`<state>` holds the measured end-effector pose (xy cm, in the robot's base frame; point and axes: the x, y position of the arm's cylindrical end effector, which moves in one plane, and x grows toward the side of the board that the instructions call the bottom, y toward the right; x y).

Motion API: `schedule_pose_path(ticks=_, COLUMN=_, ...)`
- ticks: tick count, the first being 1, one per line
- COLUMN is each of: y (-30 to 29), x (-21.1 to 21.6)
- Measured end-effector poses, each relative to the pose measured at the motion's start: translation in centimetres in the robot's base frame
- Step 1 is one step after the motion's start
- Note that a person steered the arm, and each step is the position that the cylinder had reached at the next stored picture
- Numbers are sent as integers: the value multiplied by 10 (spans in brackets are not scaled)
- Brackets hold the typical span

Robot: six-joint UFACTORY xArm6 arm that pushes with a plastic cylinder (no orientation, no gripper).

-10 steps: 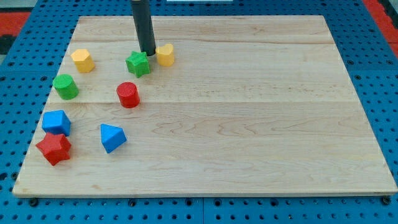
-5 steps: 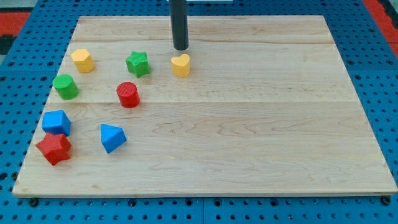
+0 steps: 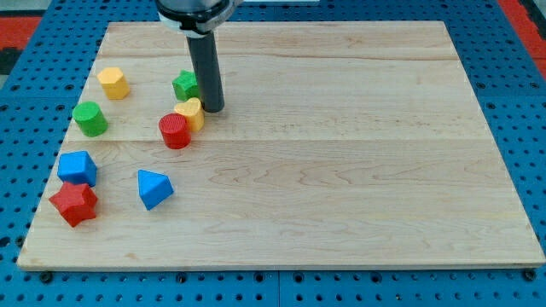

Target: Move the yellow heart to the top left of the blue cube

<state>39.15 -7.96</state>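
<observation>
The yellow heart (image 3: 191,112) lies in the board's upper left part, touching the red cylinder (image 3: 174,130) on that block's upper right. My tip (image 3: 213,109) stands right beside the heart's right side. The rod partly hides the green star (image 3: 185,84) above the heart. The blue cube (image 3: 77,167) sits near the board's left edge, well to the lower left of the heart, with the red star (image 3: 73,203) touching it from below.
A yellow hexagonal block (image 3: 113,83) and a green cylinder (image 3: 90,118) sit at the upper left. A blue triangular block (image 3: 153,188) lies right of the red star. The wooden board (image 3: 358,170) rests on a blue pegboard.
The yellow heart has been pushed down and to the left, from right of the green star to against the red cylinder. My tip swung round to the heart's right side.
</observation>
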Motion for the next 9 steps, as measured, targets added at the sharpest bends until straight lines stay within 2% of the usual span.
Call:
schedule_pose_path(ticks=1, y=-7, x=12)
schedule_pose_path(ticks=4, y=-86, x=-26)
schedule_pose_path(ticks=5, y=-93, x=14)
schedule_pose_path(ticks=7, y=-82, x=54)
schedule_pose_path(ticks=9, y=-135, x=50)
